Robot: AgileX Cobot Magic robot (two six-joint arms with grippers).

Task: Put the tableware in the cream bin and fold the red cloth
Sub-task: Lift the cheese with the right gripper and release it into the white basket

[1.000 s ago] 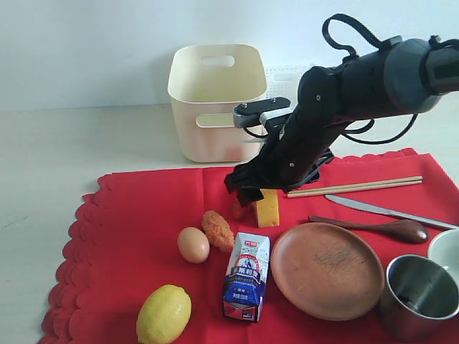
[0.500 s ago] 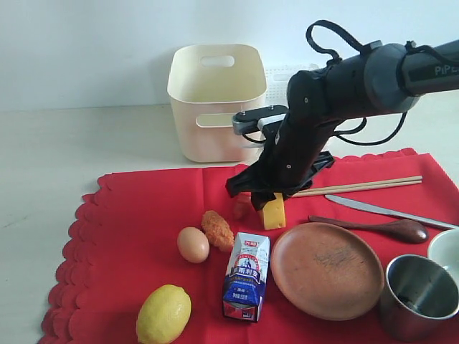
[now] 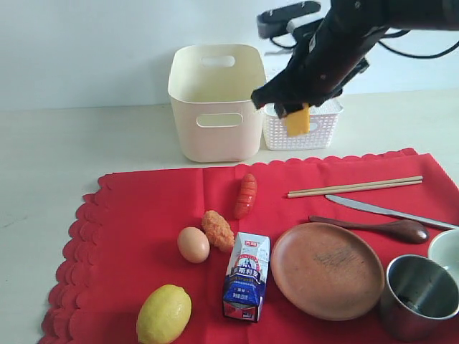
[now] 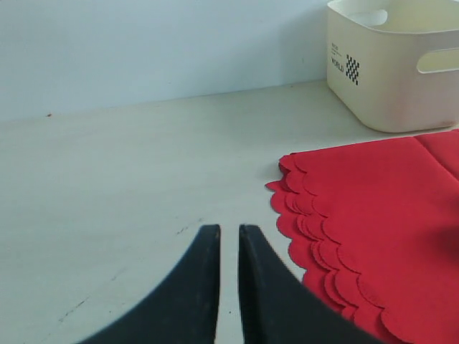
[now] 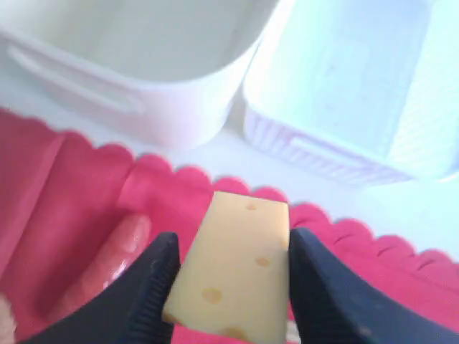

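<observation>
Right end effector (image 3: 294, 113), gripping cheese (image 3: 298, 123), hangs near the cream bin (image 3: 213, 107).

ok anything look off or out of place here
Nothing is spilled or broken. One oddity: the right gripper holds the cheese in the air near the white basket, while the plate, cup and other tableware lie untouched on the red cloth.

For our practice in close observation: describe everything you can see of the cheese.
The cheese is a pale yellow block, narrower at one end, smooth, with a few shallow round holes. The right gripper grips it by two opposite sides and holds it in the air, tilted, touching nothing else. In the exterior view it hangs in front of the white basket, above the far edge of the red cloth.
</observation>
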